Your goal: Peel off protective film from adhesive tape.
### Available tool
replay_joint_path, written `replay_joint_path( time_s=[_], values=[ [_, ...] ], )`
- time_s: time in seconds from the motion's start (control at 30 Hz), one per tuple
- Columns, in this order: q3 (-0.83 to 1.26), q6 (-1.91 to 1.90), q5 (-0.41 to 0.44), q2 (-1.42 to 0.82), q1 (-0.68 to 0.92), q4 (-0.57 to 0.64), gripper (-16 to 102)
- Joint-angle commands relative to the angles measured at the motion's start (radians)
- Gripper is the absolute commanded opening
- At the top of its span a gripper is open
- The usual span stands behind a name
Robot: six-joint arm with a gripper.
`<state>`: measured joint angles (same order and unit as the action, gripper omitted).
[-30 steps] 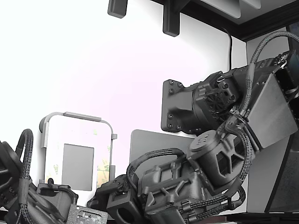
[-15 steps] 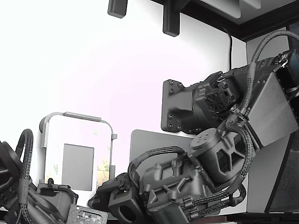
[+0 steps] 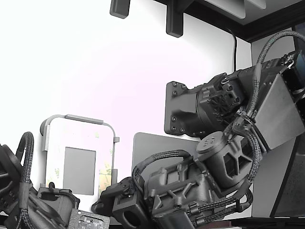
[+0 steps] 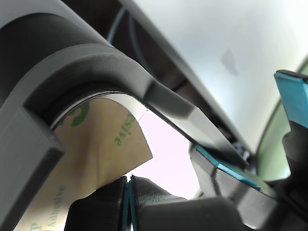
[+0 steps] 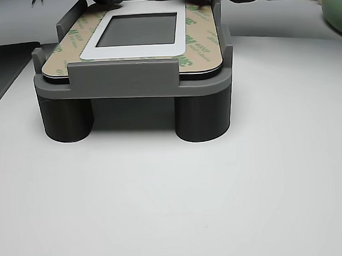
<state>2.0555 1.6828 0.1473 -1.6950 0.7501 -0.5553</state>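
In the wrist view a tan-beige protective film (image 4: 96, 149) with green print curls up from under the grey fixture corner (image 4: 96, 62). My gripper (image 4: 129, 192) has its dark, teal-edged fingers pressed together at the film's lower edge. The adhesive tape under the film cannot be told apart. In the exterior view my gripper (image 3: 106, 202) sits at the lower right corner of the white rounded panel (image 3: 76, 133), which has a small grey square (image 3: 78, 171) in it. The other view shows tan green-printed strips (image 5: 203, 40) along the panel's sides.
The panel rests in a grey fixture (image 5: 122, 79) on two dark round legs. A second arm (image 3: 19, 195) is at the exterior view's lower left. A dark grey mat (image 3: 152, 143) lies behind my arm. Another teal-edged dark part (image 4: 291, 91) stands near my fingers.
My arm has shifted slightly down and to the exterior view's right. The panel and the second arm have not moved.
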Motion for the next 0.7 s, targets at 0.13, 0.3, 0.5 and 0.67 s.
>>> replay_joint_path(
  time_s=[0.13, 0.3, 0.5, 0.67],
  values=[
    [-0.034, 0.008, 0.003, -0.029, -0.006, -0.014, -11],
    [-0.031, 0.020, 0.006, -0.031, -0.012, -0.023, -11],
    [-0.041, 0.031, 0.008, -0.020, -0.021, -0.034, -11],
    [-0.060, 0.029, 0.011, -0.008, -0.026, -0.057, -11]
  ],
)
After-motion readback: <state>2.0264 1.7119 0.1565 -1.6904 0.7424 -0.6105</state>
